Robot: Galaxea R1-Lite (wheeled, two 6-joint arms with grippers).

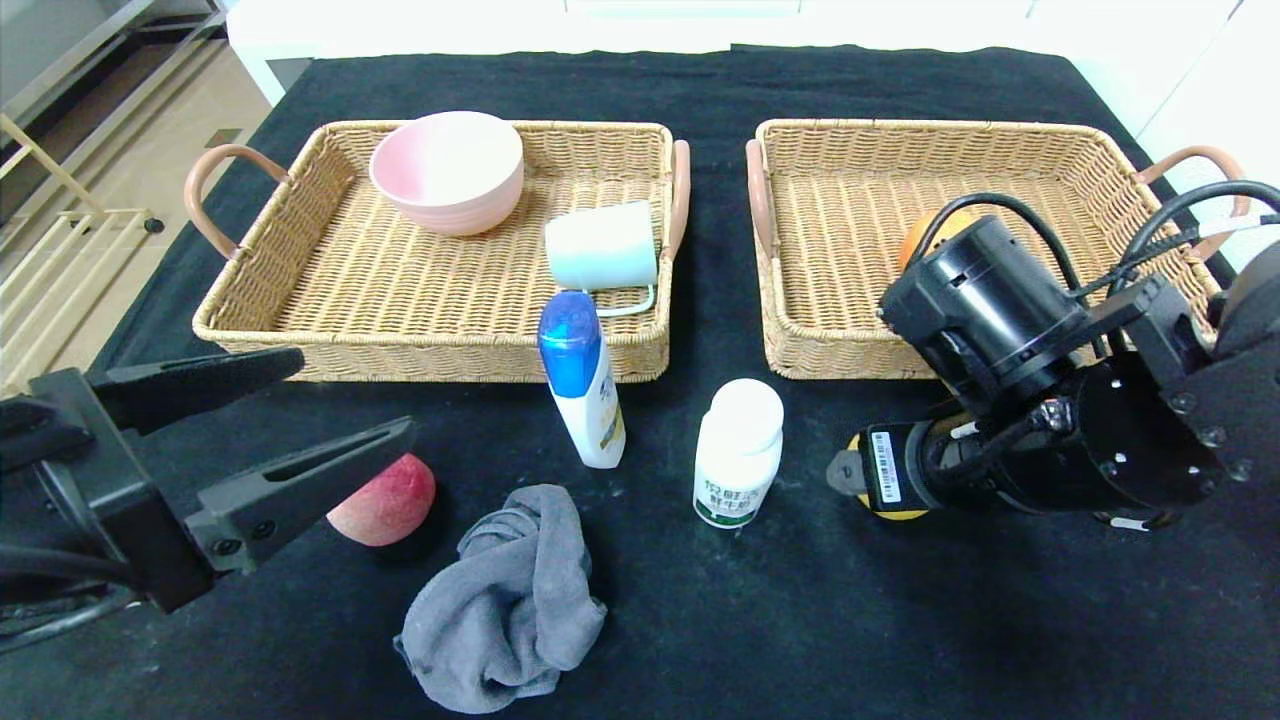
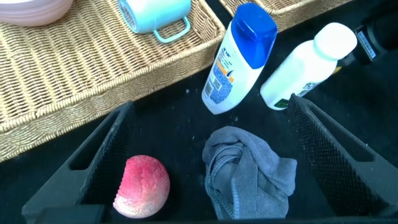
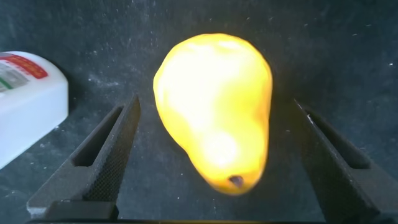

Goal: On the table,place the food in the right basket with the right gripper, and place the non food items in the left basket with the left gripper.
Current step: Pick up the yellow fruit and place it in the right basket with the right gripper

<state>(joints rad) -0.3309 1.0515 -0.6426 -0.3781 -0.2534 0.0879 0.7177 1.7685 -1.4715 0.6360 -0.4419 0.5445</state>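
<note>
My right gripper (image 3: 216, 106) is open low over the table (image 1: 900, 620), with a yellow pear (image 3: 214, 106) lying between its fingers and a gap on each side. In the head view only a sliver of the pear (image 1: 895, 514) shows under the wrist. An orange (image 1: 915, 240) lies in the right basket (image 1: 840, 180), partly behind the arm. My left gripper (image 1: 355, 395) hangs open at the front left, above a pink-red peach (image 1: 385, 500) and a grey cloth (image 2: 249, 171). A green-labelled white bottle (image 1: 737, 450) and a blue-capped bottle (image 1: 582, 375) stand mid-table.
The left basket (image 1: 300, 250) holds a pink bowl (image 1: 447, 170) and a pale mug (image 1: 600, 245) lying on its side. Both baskets sit side by side at the back, with a narrow strip of black cloth between them. A pale floor drops away past the table's left edge.
</note>
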